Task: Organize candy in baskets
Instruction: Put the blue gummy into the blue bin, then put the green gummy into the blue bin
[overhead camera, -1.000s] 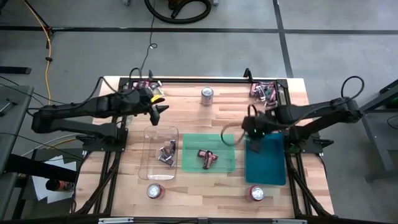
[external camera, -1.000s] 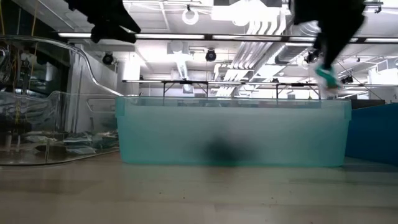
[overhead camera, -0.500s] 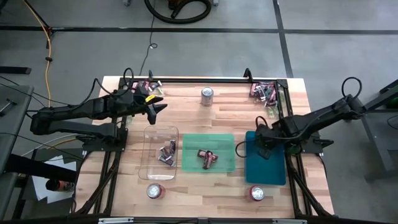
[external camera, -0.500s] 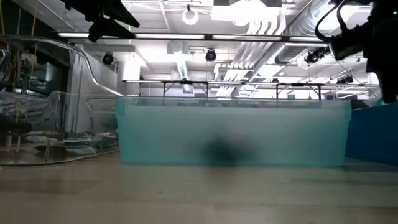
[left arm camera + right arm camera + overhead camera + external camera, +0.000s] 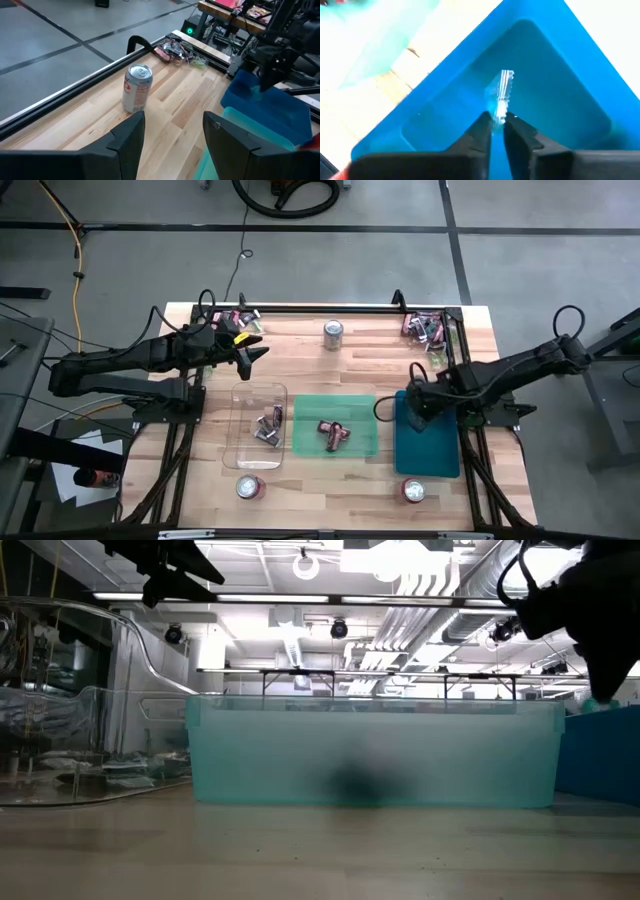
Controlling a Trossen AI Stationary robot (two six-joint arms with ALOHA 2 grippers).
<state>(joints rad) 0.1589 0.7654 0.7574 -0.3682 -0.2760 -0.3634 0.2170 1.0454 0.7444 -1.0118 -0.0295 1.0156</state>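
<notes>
Right gripper [image 5: 497,131] over the blue basket [image 5: 428,442], still pinching a pale candy [image 5: 501,97] between nearly closed tips. Best released low, well inside the walls. Left gripper [image 5: 172,131] spread apart, empty, above the bench [image 5: 360,360] near a can [image 5: 136,88].

Right gripper [image 5: 418,402] over teal basket [image 5: 428,442]; left gripper [image 5: 255,351] near table's far-left corner.

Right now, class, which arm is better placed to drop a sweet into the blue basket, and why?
The right. Its hand hangs over the blue basket, a light wrapped sweet between its fingertips. The left hand waits open at the table's far left, holding nothing.
</notes>
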